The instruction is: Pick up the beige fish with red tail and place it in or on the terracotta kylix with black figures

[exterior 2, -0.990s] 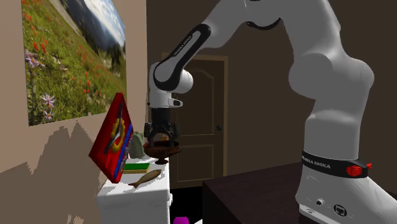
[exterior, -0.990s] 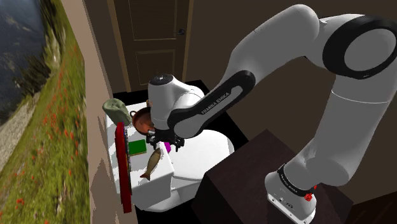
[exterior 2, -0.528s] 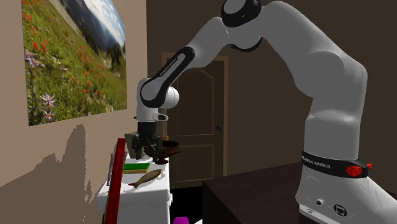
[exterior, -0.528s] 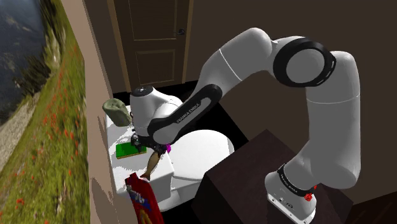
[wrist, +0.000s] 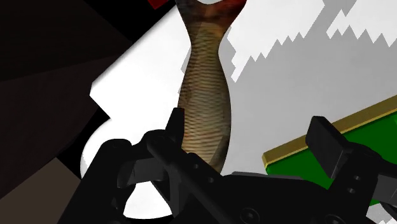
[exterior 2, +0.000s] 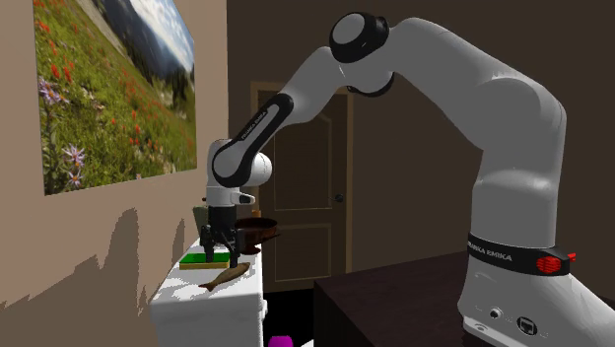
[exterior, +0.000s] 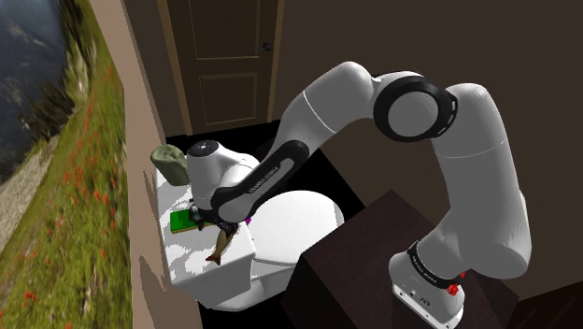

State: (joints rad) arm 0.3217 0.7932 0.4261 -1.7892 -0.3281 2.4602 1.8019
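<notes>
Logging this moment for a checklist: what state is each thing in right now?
gripper: open, low over the fish.
fish: lying flat on the white top, not clasped.
kylix: upright.
green book: shut, lying flat.
door: closed.

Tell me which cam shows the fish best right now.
Wrist view: the fish is close up, its ribbed body clear, lying beside one finger of the open gripper. The shoulder view shows it small from above, one end hidden by the gripper. The second exterior view gives only a small side profile.
</notes>
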